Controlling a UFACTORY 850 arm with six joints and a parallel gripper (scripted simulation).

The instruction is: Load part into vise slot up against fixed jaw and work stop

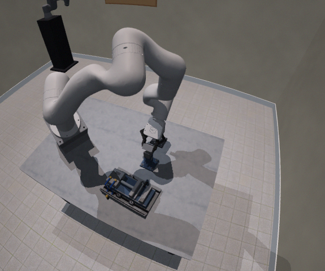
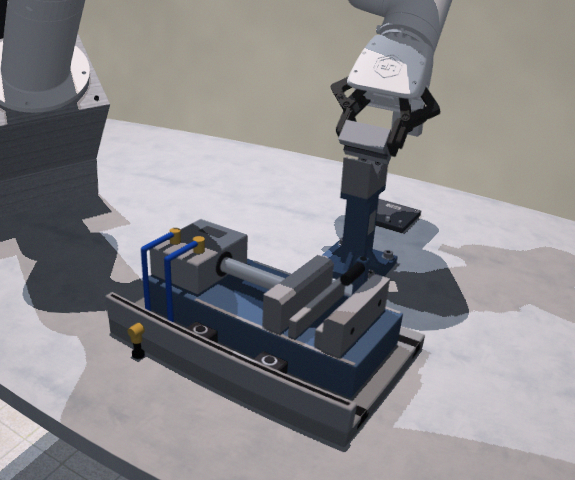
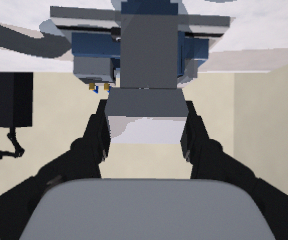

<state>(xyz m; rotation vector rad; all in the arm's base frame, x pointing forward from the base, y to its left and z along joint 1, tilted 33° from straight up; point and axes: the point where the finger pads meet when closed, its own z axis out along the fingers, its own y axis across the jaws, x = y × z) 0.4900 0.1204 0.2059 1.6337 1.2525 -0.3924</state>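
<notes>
Grey rectangular metal block (image 2: pixel 362 136), plain-faced and short, was gripped between the black fingers (image 2: pixel 397 135) of the end effector (image 2: pixel 375 135), which was closed on its two ends. It sat right at the top of the grey V-block on its blue post (image 2: pixel 361 178); whether they touched could not be told. The blue-bodied vise (image 2: pixel 297 310) stood open nearer the tabletop's (image 2: pixel 509 372) front edge, the dark infeed plate (image 2: pixel 398 212) beyond the post.

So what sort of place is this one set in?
Most likely a machine-tending workcell: a pneumatic vise with air cylinder, a V-block on a post, and the gripper holding the part.
</notes>
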